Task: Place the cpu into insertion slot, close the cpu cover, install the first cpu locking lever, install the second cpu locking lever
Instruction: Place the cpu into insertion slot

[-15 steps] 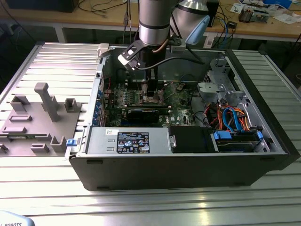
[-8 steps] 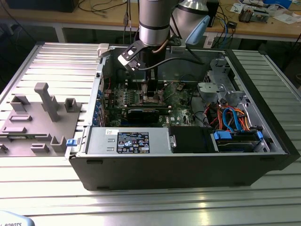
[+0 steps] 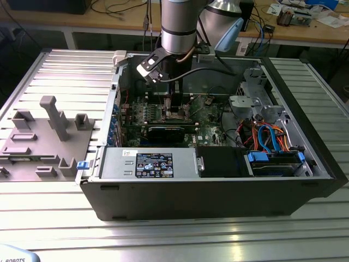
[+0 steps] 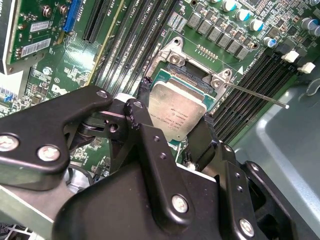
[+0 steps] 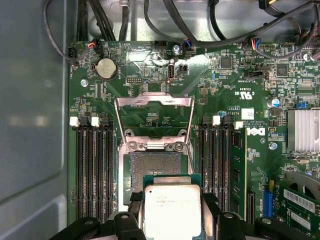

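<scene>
Gripper [image 5: 172, 220], both wrist views: black fingers [image 5: 131, 212] clamped on opposite edges of the cpu [image 5: 172, 207], pale face outward, fine print on it. The cpu [image 4: 177, 112] sits over the near edge of the insertion slot [image 5: 152, 167], whose contact field lies bare; contact cannot be judged. Beyond, the cpu cover [image 5: 154, 102] stands swung open on its hinge. A thin locking lever [image 4: 255, 96] juts sideways, unlatched. Exterior view: arm [image 3: 179, 27] reaching into the open computer case [image 3: 305, 147]; printed label [image 3: 154, 164] on the front housing.
</scene>
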